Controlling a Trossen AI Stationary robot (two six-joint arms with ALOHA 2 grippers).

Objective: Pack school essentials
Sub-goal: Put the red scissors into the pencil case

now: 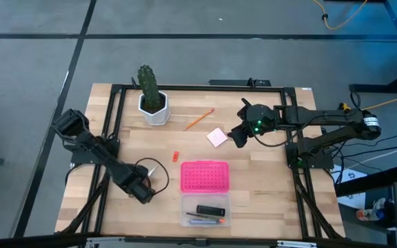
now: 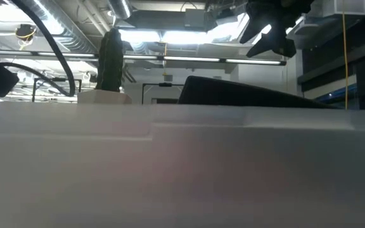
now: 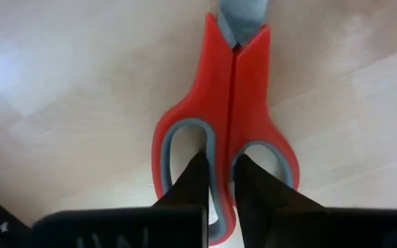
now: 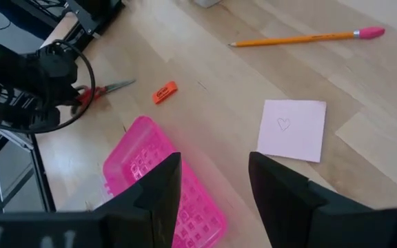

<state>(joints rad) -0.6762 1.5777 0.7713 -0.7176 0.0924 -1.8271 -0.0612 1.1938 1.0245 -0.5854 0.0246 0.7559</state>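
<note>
Scissors with red handles are lying on the table's left side, their blade running out of the left wrist view. The left gripper is clenching on the bar between the two finger loops, one finger poking through each loop. From above the arm is covering the scissors almost entirely. The right gripper is hovering with fingers parted, holding nothing, above the pink notepad. Nearby are lying the orange pencil and a tiny red-orange piece. The clear box is holding a black block and pens, hard to separate. A pale surface is blocking most of the low view.
</note>
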